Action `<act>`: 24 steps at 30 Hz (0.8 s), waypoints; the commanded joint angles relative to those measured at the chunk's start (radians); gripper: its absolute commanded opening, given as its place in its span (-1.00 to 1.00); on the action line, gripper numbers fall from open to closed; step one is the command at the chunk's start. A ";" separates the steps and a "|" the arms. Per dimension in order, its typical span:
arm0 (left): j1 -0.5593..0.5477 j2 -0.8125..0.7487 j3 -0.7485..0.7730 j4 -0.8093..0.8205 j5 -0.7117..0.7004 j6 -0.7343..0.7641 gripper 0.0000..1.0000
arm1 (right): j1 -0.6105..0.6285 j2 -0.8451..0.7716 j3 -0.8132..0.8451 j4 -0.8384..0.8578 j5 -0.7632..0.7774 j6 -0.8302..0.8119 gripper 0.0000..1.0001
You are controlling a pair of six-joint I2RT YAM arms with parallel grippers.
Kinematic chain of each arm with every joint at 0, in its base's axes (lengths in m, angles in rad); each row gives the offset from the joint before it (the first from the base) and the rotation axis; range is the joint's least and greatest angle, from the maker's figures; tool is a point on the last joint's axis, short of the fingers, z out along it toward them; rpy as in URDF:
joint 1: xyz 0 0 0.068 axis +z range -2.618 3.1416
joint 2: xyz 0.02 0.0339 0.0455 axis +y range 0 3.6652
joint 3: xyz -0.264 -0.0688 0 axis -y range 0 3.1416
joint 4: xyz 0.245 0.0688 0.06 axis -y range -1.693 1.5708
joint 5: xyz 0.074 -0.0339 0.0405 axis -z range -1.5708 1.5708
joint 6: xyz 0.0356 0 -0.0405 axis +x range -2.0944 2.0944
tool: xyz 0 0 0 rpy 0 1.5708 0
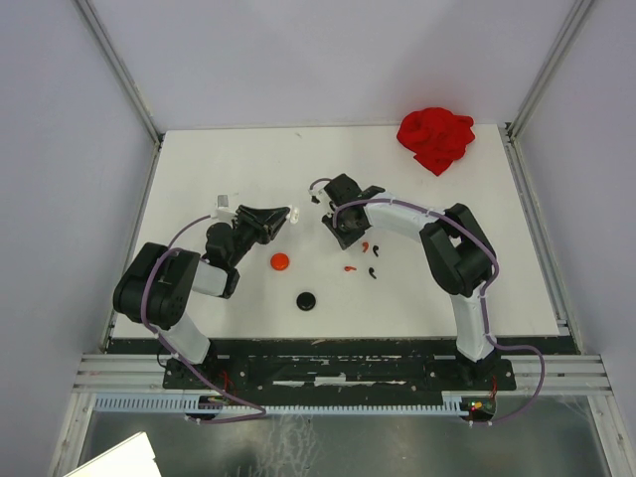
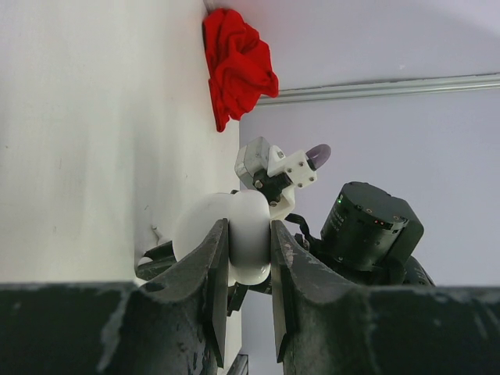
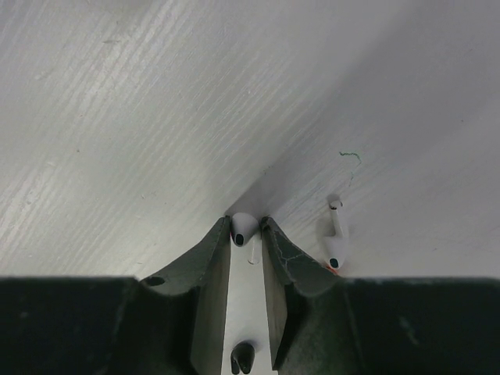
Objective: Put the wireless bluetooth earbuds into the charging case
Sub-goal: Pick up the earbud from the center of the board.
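Observation:
My left gripper is shut on the round white charging case and holds it above the table; in the top view it is left of centre. My right gripper is down at the table, its fingertips closed on the head of a white earbud. A second white earbud lies just right of the fingers. A black earbud shows between the fingers, nearer the wrist. In the top view the right gripper is close beside the left one.
A red disc and a black disc lie near the front. Small red earbuds and black earbuds lie right of them. A crumpled red cloth sits at the back right.

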 commanded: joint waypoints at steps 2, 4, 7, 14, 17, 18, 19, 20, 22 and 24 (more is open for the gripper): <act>0.006 0.001 -0.001 0.072 0.012 -0.023 -0.94 | 0.002 0.023 0.043 -0.017 -0.007 -0.013 -0.43; 0.007 0.002 -0.001 0.073 0.013 -0.024 -0.94 | 0.002 0.026 0.046 -0.021 -0.010 -0.015 -0.50; 0.008 0.001 -0.001 0.074 0.014 -0.024 -0.94 | 0.003 0.030 0.058 -0.028 -0.012 -0.019 -0.70; 0.008 0.002 0.012 0.050 0.019 -0.037 -0.94 | 0.002 -0.110 0.006 0.141 0.067 -0.005 -0.97; -0.004 0.000 0.016 0.045 0.010 -0.055 -0.94 | 0.002 -0.261 -0.133 0.336 0.087 0.009 -0.97; -0.012 -0.002 0.017 0.042 0.006 -0.059 -0.94 | 0.002 -0.313 -0.164 0.396 0.087 0.010 -0.97; -0.023 -0.001 0.023 0.034 -0.001 -0.064 -0.94 | 0.002 -0.358 -0.208 0.457 0.084 0.009 -0.97; -0.034 -0.001 0.032 0.024 -0.006 -0.068 -0.94 | 0.002 -0.401 -0.252 0.505 0.080 0.010 -0.97; -0.057 0.010 0.064 0.001 -0.011 -0.075 -0.94 | 0.001 -0.473 -0.326 0.596 0.060 0.018 -0.97; -0.084 0.030 0.092 -0.002 -0.022 -0.103 -0.94 | 0.002 -0.537 -0.417 0.703 0.004 0.013 -0.97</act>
